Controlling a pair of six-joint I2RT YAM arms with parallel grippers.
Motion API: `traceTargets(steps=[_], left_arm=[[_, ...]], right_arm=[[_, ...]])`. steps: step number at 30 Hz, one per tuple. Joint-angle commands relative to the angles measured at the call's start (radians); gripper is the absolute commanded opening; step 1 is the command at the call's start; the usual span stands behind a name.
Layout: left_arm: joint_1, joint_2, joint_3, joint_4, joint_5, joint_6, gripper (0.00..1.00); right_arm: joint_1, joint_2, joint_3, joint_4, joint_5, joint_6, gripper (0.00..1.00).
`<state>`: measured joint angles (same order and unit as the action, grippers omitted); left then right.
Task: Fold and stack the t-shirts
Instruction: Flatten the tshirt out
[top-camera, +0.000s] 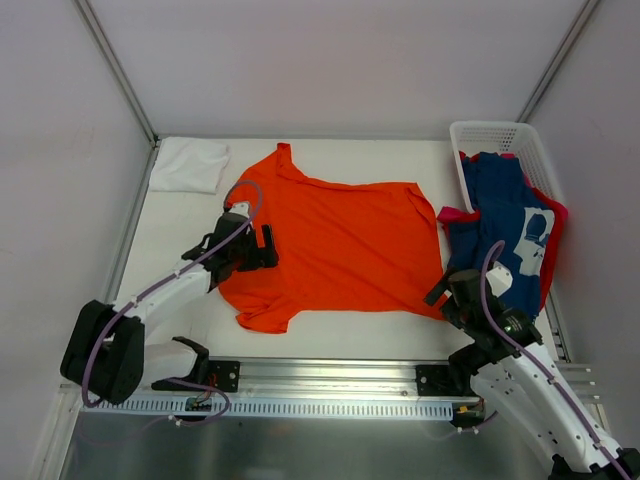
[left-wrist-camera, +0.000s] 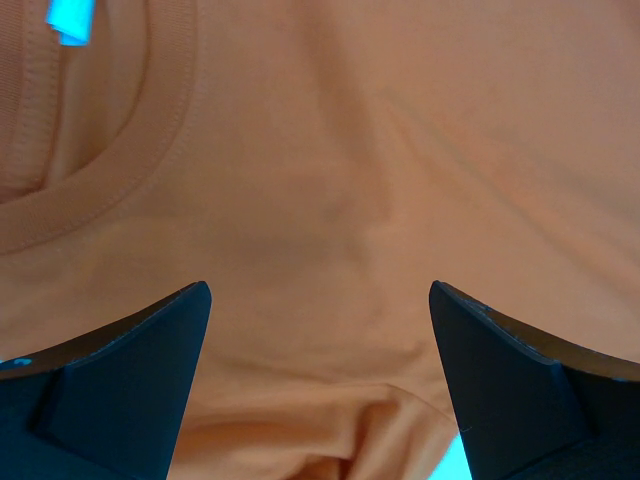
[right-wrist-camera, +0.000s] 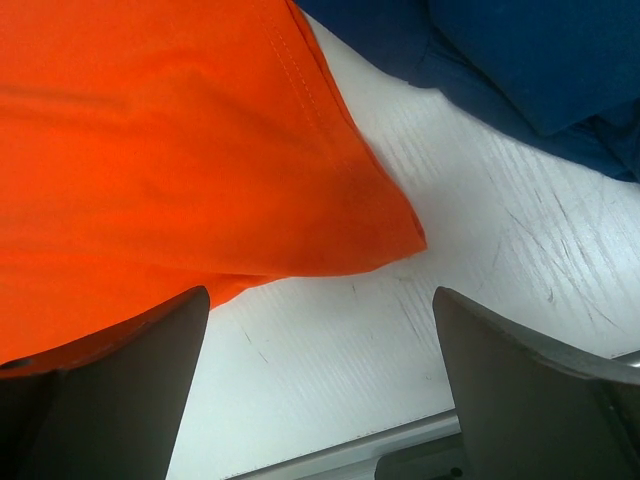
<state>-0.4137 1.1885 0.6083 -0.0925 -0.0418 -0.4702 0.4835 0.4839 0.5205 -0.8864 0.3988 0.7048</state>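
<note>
Left end effector wide open, empty | right end effector same | orange t-shirt lengthwise left-right, collar left

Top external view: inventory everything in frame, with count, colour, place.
orange t-shirt: 1, bright orange, spread flat mid-table
white t-shirt: 1, white, folded, far left corner
navy t-shirt: 1, navy with white print, draped out of the basket, right side
pink-red t-shirt: 1, pink-red, under the navy one, only edges visible
basket: 1, white lattice, far right corner
table: 1, white
left gripper: 1, black, open, over orange shirt beside its collar
right gripper: 1, black, open, at orange shirt's near right corner
</note>
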Motion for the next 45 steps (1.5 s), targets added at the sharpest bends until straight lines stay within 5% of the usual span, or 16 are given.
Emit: traceTargets(steps=[1,12,34,39,45], left_arm=[[-0.005,0.109,0.100,0.002,-0.099,0.064,0.92],[0.136,0.408,0.307,-0.021,-0.035,0.107,0.94],[0.266,0.550,0.492,-0.204,-0.197,0.137,0.93],[0.231,0.311,0.406,-0.196,-0.242,0.044,0.89],[-0.034,-0.077,0.249,-0.228,-0.190,-0.166,0.89]], right_arm=[[0.009,-0.016,0.032,-0.012,-0.015,-0.005,0.99],[0.007,-0.087,0.101,-0.114,0.047,-0.019,1.00],[0.007,-0.143,0.147,-0.174,0.069,-0.031,0.99],[0.007,-0.148,0.162,-0.200,0.075,-0.037,0.99],[0.009,-0.137,0.113,-0.092,-0.020,-0.021,1.00]])
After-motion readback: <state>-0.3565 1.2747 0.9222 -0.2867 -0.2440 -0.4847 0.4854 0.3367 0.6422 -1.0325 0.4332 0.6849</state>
